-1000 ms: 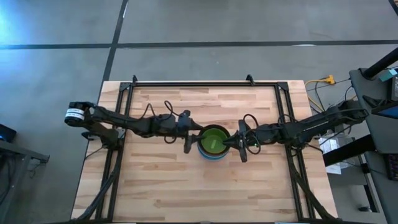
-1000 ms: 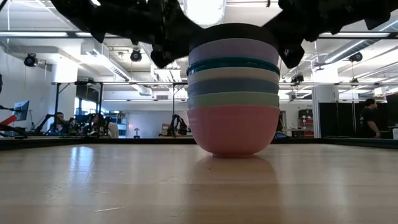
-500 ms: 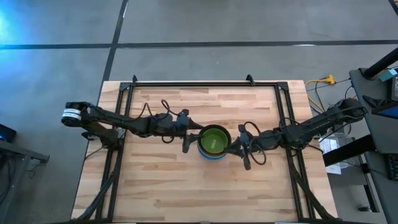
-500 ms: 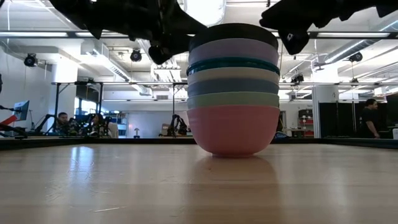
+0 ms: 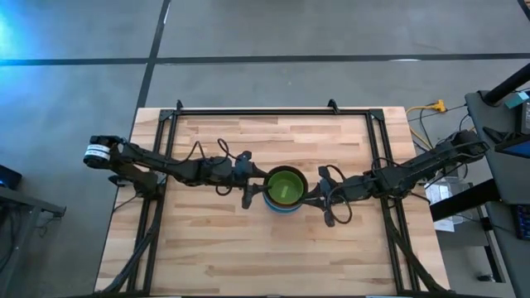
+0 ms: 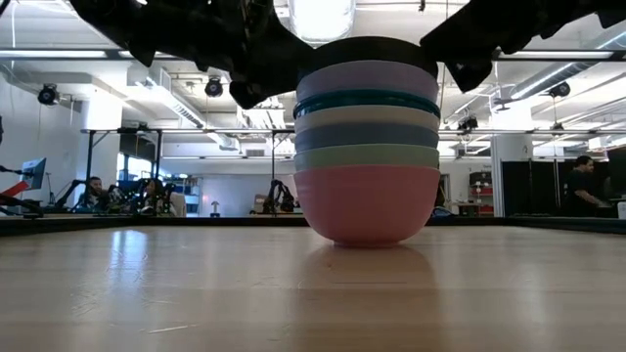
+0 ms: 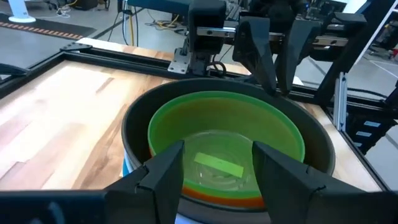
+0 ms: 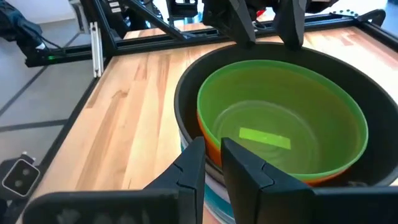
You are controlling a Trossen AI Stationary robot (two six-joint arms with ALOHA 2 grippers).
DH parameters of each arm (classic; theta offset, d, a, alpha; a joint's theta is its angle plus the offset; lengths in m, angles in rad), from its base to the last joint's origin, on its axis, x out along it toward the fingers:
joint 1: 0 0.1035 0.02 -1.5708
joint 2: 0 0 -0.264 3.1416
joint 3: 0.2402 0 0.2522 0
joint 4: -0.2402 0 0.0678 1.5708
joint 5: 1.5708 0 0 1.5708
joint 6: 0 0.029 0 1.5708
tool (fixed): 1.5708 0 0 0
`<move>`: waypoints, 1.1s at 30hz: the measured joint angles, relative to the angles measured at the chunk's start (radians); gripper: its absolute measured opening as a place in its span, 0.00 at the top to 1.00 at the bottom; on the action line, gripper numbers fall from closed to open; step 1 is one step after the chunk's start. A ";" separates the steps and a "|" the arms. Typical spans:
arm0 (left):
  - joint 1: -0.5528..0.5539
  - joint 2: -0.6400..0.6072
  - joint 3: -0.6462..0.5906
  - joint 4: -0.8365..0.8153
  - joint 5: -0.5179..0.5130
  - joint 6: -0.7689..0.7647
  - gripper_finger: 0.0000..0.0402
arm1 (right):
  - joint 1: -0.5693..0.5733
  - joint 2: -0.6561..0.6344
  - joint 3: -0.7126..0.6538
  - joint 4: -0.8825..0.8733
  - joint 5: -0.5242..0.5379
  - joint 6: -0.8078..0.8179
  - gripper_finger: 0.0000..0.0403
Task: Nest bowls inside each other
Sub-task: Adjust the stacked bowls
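One stack of nested bowls (image 5: 286,189) stands mid-table, its pink bottom bowl (image 6: 367,205) resting by its base on the wood. Above it come mint, blue, white, teal, lavender and black. Inside the black bowl (image 7: 134,127) sit an orange-red bowl (image 7: 217,194) and, topmost, the lime green bowl (image 8: 280,124). My left gripper (image 5: 257,187) is open just left of the stack's rim (image 7: 217,149). My right gripper (image 5: 315,197) is at the stack's right side, fingers nearly together (image 8: 212,146). Neither visibly touches a bowl.
Bare wooden tabletop (image 5: 215,240) surrounds the stack on all sides. A black metal frame (image 5: 273,110) runs along the table's far edge and sides. People and equipment (image 6: 98,191) show far behind the table in the low view.
My right gripper has drawn back a little from the stack toward the table's right and near edge, and has risen slightly in the low view. My left gripper has barely moved. The bowl stack has kept still.
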 joint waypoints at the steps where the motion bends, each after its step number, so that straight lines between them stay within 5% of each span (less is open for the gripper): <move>1: -0.001 0.000 -0.001 -0.002 0.000 0.001 0.57 | 0.000 0.000 0.000 0.000 0.001 -0.007 0.88; 11: -0.020 -0.012 0.026 -0.019 -0.001 0.017 0.57 | 0.000 0.000 0.000 0.026 0.037 -0.015 0.88; 23: -0.129 0.013 0.143 -0.165 -0.008 0.131 0.76 | -0.002 -0.002 -0.001 0.045 0.105 0.021 0.88; 33: -0.129 0.092 0.150 -0.161 -0.002 0.131 0.79 | -0.002 -0.019 -0.001 0.053 0.108 0.083 0.88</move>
